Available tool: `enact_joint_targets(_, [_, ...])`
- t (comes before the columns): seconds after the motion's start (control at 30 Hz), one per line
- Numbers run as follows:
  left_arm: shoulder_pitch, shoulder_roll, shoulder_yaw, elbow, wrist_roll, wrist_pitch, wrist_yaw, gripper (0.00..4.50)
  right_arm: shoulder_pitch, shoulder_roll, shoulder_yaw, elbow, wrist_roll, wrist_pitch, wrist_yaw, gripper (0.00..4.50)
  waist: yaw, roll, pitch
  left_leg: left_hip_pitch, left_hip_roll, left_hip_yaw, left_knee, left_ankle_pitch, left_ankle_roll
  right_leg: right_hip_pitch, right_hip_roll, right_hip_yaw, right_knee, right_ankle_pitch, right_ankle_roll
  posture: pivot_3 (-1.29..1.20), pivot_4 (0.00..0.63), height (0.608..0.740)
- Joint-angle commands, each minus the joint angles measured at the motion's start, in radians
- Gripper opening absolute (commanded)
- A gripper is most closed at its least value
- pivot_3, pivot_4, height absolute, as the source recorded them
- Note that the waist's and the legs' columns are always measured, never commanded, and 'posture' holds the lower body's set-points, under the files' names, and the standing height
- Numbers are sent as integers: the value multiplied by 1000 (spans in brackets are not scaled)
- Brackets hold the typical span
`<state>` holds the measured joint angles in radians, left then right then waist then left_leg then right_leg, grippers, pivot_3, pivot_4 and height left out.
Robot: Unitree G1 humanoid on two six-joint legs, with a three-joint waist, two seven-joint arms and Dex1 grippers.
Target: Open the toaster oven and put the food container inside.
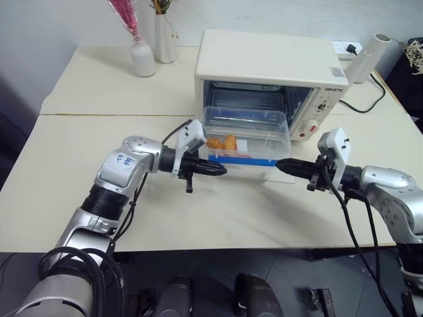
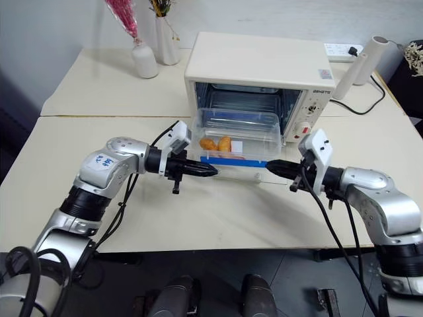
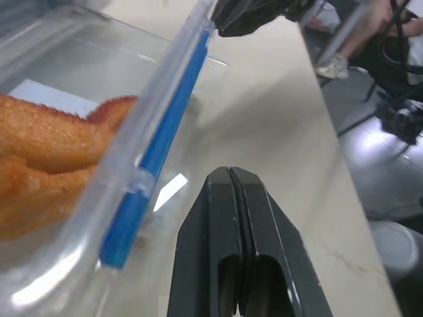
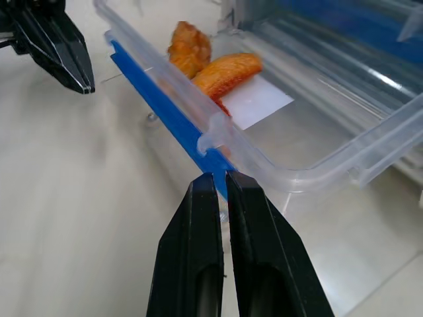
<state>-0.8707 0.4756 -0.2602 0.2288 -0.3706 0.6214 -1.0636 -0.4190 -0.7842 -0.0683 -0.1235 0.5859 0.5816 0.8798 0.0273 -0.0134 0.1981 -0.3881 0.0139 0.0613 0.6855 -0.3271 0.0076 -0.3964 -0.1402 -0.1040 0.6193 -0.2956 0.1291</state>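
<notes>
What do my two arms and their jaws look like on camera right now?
Both arms are silver-grey metal with black joint rings and loose black cables trailing along them. A white boxy camera module sits on each wrist. The left arm's shell carries a blue-marked sticker. The left gripper and right gripper each end in slim, glossy black tapered jaws.

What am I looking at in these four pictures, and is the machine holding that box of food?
It is a two-armed humanoid robot. The two wide pictures come from cameras in its head, looking down over a table. The two close pictures come from cameras on its wrists. Each arm ends in two black fingers. The left gripper and the right gripper are both shut and hold nothing; they sit at either end of the food container's blue front edge. The container rests on the lowered door of the open toaster oven. Two vases stand behind.
</notes>
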Motion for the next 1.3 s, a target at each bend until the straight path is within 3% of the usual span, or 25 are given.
enact_joint_targets(0.03, [-64,-48,50,96,51,-77,82,0,-34,33,2,24,-43,-50,-9,281,-1,0,0,0,0,0,0,0,0,0,0,0,0,0,0,0,150,740])
enact_joint_targets(0.5, [-269,-200,213,445,119,-272,309,0,-246,280,-44,249,-215,-211,-300,281,-5,0,0,-1,0,0,1,0,0,-2,0,0,1,0,0,0,150,740])
enact_joint_targets(0.7, [-163,-88,266,105,-51,6,131,0,-111,192,-93,6,-57,-57,-160,281,-10,0,0,-2,1,0,-2,0,0,-3,0,-1,1,0,0,0,150,740])
enact_joint_targets(0.8, [-78,52,319,-130,-186,180,42,0,48,99,-178,-188,91,71,-86,281,-11,1,0,-2,1,0,-2,0,0,-4,0,-1,1,0,0,0,150,740])
enact_joint_targets(0.9, [-34,173,382,-260,-294,306,2,622,205,43,-242,-323,159,144,-88,244,-14,1,0,-2,1,0,-2,0,-1,-4,0,0,1,0,0,0,150,740])
enact_joint_targets(1.03, [-7,308,438,-354,-385,388,-49,1834,374,61,-289,-441,197,191,-161,244,-11,1,0,3,1,0,-1,0,-1,2,0,1,1,0,0,0,150,740])
enact_joint_targets(1.17, [19,394,448,-410,-427,409,-89,3062,463,116,-219,-455,98,143,-253,244,-3,1,0,3,0,0,-1,0,-1,2,0,1,1,0,0,0,150,740])
enact_joint_targets(1.3, [40,429,442,-442,-439,394,-101,4364,456,211,-135,-375,-18,83,-358,244,-4,1,0,2,0,0,-1,0,-1,1,0,1,1,0,0,0,150,740])
